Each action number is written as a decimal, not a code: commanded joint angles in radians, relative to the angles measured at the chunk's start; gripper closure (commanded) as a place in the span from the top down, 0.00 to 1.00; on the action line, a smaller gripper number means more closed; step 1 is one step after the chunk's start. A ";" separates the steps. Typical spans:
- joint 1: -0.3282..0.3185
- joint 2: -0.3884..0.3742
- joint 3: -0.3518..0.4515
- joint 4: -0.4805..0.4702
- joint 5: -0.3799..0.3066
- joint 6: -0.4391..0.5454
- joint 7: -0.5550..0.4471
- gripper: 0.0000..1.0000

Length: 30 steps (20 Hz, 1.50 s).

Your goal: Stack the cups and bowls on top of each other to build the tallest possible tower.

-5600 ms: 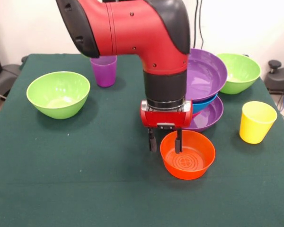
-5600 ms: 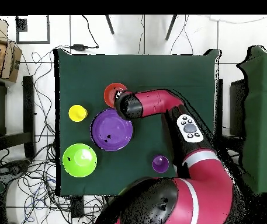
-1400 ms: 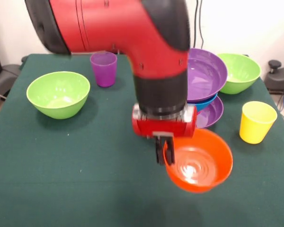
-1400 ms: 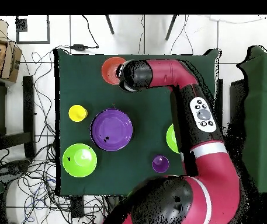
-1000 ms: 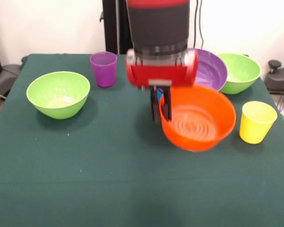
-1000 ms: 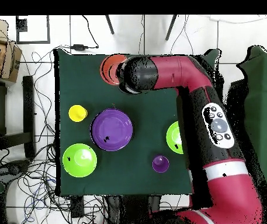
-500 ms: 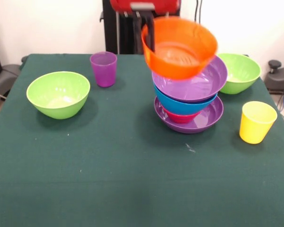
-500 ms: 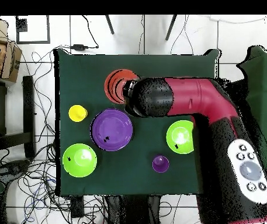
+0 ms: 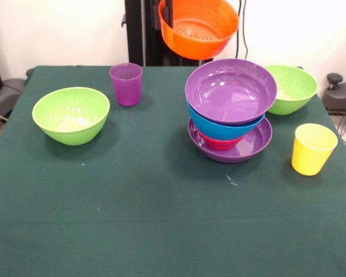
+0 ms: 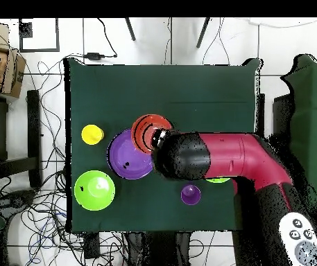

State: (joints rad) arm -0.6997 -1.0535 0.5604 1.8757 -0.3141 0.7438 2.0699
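Observation:
My gripper [image 9: 167, 10] shows only at the top edge and is shut on the left rim of the orange bowl [image 9: 199, 26], holding it tilted high above and just to the front left of the tower. In the overhead view the orange bowl [image 10: 149, 131] overlaps the tower's edge and my arm [image 10: 209, 158] hides the gripper. The tower is a wide purple base [image 9: 258, 140], a red-pink bowl [image 9: 219, 142], a blue bowl [image 9: 219, 128] and a wide purple bowl [image 9: 230, 91] on top. The small translucent blue bowl is out of view.
A lime green bowl [image 9: 71, 114] and a purple cup [image 9: 126, 83] stand left of the tower. A second lime green bowl [image 9: 291, 88] and a yellow cup [image 9: 313, 148] stand to its right. The black pedestal [image 9: 141, 32] rises behind the table.
The gripper has lifted the orange bowl from low over the table's front, up and back toward the robot, until it hangs high beside the tower.

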 commanded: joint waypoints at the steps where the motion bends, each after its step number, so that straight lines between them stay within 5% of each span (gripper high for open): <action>1: 0.046 0.019 -0.052 0.183 -0.084 -0.165 0.056 0.00; 11: 0.118 0.017 -0.103 0.175 -0.059 -0.170 0.083 0.00; 30: 0.254 0.147 -0.233 0.120 -0.064 -0.310 0.147 0.00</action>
State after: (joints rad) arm -0.4960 -0.9885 0.3997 1.9944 -0.3473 0.5094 2.0701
